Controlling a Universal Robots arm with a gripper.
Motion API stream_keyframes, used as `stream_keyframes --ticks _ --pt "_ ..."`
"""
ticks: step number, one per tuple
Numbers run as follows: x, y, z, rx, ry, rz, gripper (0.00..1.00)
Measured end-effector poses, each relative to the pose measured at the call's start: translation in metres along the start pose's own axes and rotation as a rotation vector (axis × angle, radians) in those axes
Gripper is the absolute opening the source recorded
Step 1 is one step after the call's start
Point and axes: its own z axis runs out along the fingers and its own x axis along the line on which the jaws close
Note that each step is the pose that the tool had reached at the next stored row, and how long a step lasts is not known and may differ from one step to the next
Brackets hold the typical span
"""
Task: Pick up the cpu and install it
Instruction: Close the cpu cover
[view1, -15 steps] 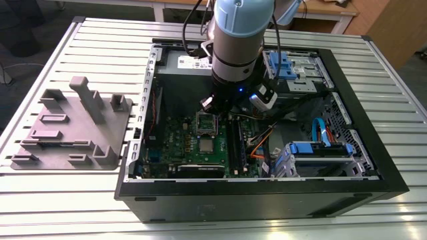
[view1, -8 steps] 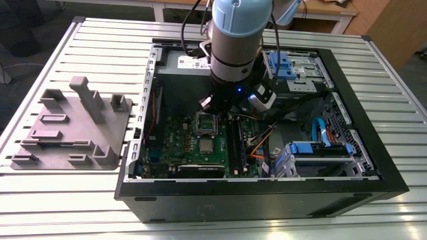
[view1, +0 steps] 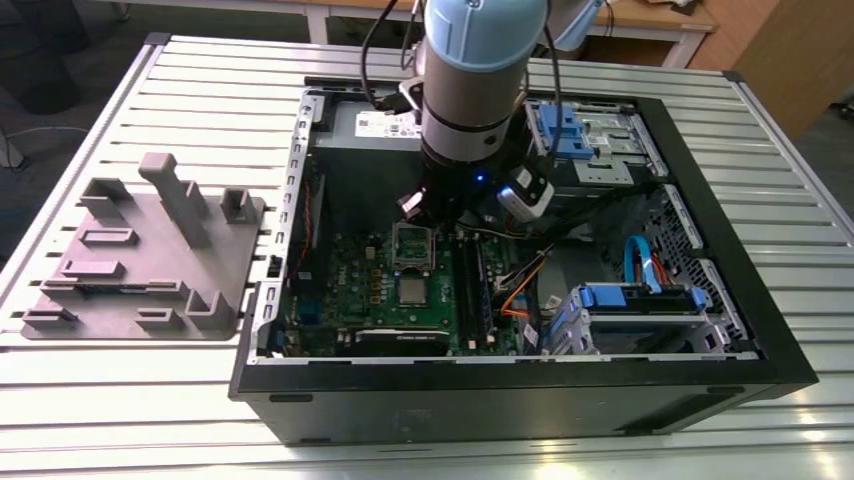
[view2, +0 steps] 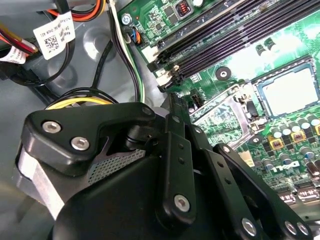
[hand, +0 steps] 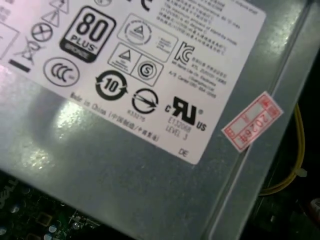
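the gripper, shut on nothing, hangs inside the open computer case, walls close around. just beyond it the cpu, flat silvery square, lies in its socket on the green motherboard.

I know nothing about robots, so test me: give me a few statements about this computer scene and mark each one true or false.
1. The cpu lies flat on the green motherboard inside the open computer case. True.
2. The grey fixture plate sits inside the case. False: it rests on the slatted table, on the exterior view's left of the case.
3. The arm reaches down into the case from above. True.
4. The cpu is lifted clear in the gripper. False: in the second wrist view it lies on the board, apart from the gripper.
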Motion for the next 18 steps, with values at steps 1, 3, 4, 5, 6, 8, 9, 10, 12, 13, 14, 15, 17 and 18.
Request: stream_keyframes --ticks 1,3,4,5,6,8,9,10,12,13,14,15,17,18 --pt "0.0003 -0.0006 -0.0009 -0.0004 -0.0003 0.000 0.11" --pt "0.0008 -0.0017 -0.0028 -0.0014 -0.0009 -0.001 0.11" --pt "0.0010 -0.0023 -0.0035 -0.0024 -0.0017 -0.002 0.11" --pt "0.0013 -0.0027 -0.0043 -0.0032 -0.0023 -0.002 0.11" --pt "0.0015 -0.0031 -0.0051 -0.0041 -0.0030 -0.002 0.11" --pt "0.0019 -0.0038 -0.0072 -0.0057 -0.0043 -0.003 0.11" --pt "0.0021 -0.0040 -0.0082 -0.0062 -0.0050 -0.003 0.11" --pt "0.0023 -0.0043 -0.0093 -0.0067 -0.0057 -0.004 0.11" --pt "0.0030 -0.0048 -0.0110 -0.0084 -0.0082 -0.005 0.11" --pt "0.0036 -0.0051 -0.0117 -0.0097 -0.0099 -0.006 0.11" --pt "0.0041 -0.0054 -0.0124 -0.0107 -0.0116 -0.007 0.11" --pt "0.0047 -0.0059 -0.0130 -0.0122 -0.0136 -0.007 0.11" --pt "0.0060 -0.0065 -0.0139 -0.0141 -0.0167 -0.008 0.11" --pt "0.0066 -0.0067 -0.0142 -0.0148 -0.0182 -0.009 0.11"
